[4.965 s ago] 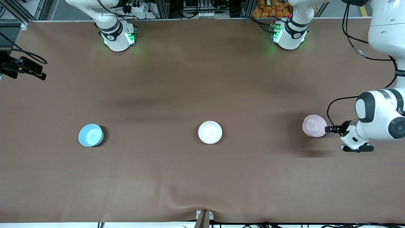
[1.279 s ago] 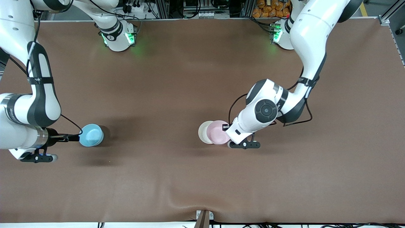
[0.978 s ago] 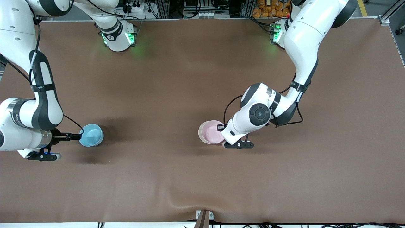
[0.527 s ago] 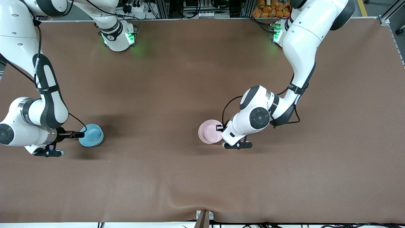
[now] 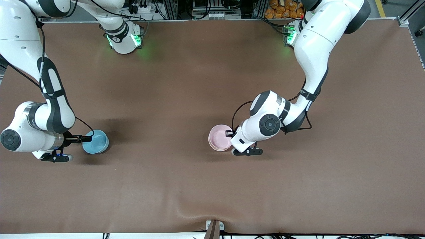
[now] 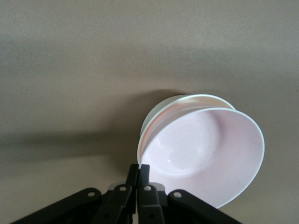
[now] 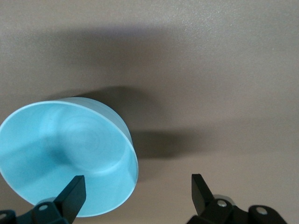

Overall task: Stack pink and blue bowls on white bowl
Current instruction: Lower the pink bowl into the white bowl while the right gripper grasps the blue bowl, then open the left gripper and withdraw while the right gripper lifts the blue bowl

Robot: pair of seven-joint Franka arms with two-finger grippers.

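The pink bowl (image 5: 219,137) sits tilted in the white bowl (image 6: 156,114) at the middle of the table (image 5: 212,186), its rim pinched by the left gripper (image 5: 229,133), whose fingers are clamped together on it. The blue bowl (image 5: 96,141) rests on the table toward the right arm's end, with the right gripper (image 5: 87,139) at its rim, fingers spread wide apart, one over the bowl's inside.
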